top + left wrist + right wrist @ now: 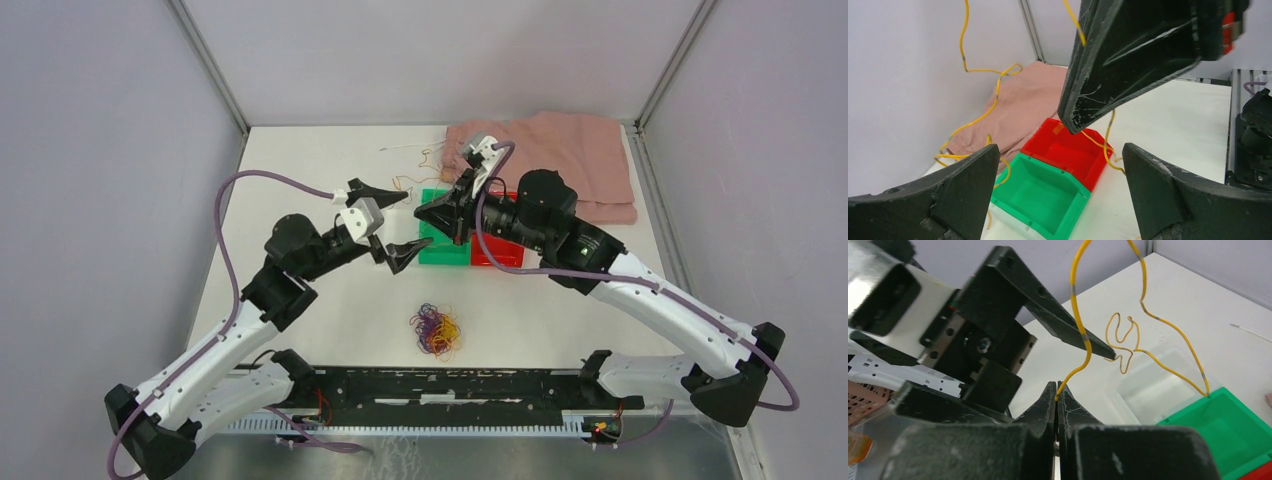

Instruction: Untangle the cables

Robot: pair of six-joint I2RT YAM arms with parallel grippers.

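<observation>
A clump of yellow, red and purple cables (436,331) lies on the table near the front. My right gripper (424,212) is shut on one loose yellow cable (1073,282), pinched at the fingertips (1057,390). The cable loops up and trails over the green bin (1233,425). My left gripper (412,222) is open and empty, its fingers either side of the right gripper's tip. In the left wrist view the left gripper (1060,150) faces the bins, with the right gripper (1074,122) above and the yellow cable (1106,147) hanging from it.
A green bin (445,245) and a red bin (497,255) stand side by side mid-table, with a clear bin (1153,385) beside the green one. A pink cloth (570,155) lies at the back right. Grey walls enclose the table.
</observation>
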